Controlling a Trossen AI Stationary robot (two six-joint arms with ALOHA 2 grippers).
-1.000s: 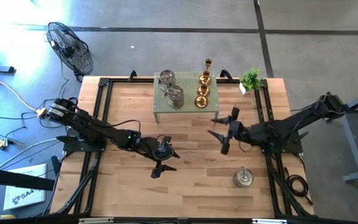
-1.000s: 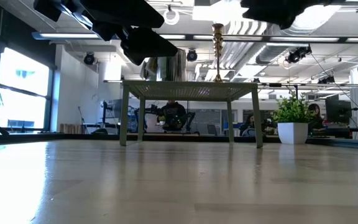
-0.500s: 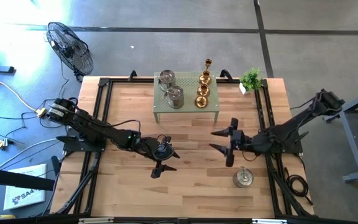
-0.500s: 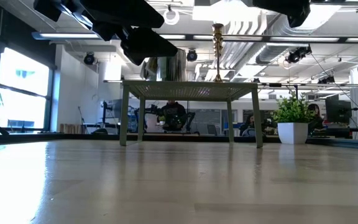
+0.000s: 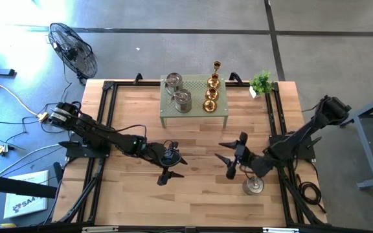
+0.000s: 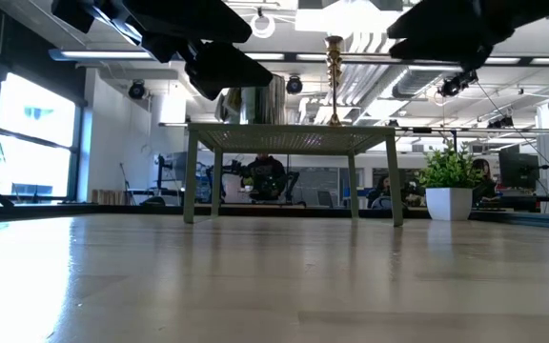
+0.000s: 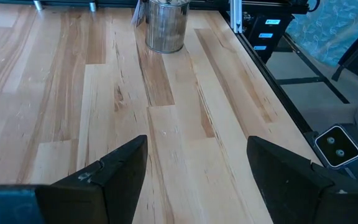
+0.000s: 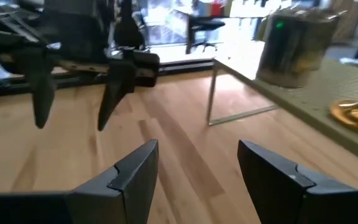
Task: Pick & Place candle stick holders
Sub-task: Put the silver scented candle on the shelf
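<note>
Presently, right gripper is held open and empty at lower centre-right, just beside the silver candle stick holder, probably lining up a pick. Left gripper waits open, lower centre. Four holders are seen on the green stand, upper centre.

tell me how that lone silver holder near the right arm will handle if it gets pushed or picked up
The silver candle stick holder sits on a broad round base, so a push would probably slide it, not tip it. Its shiny metal looks rigid and likely slick for fingers. The open right gripper hovers beside it.
</note>
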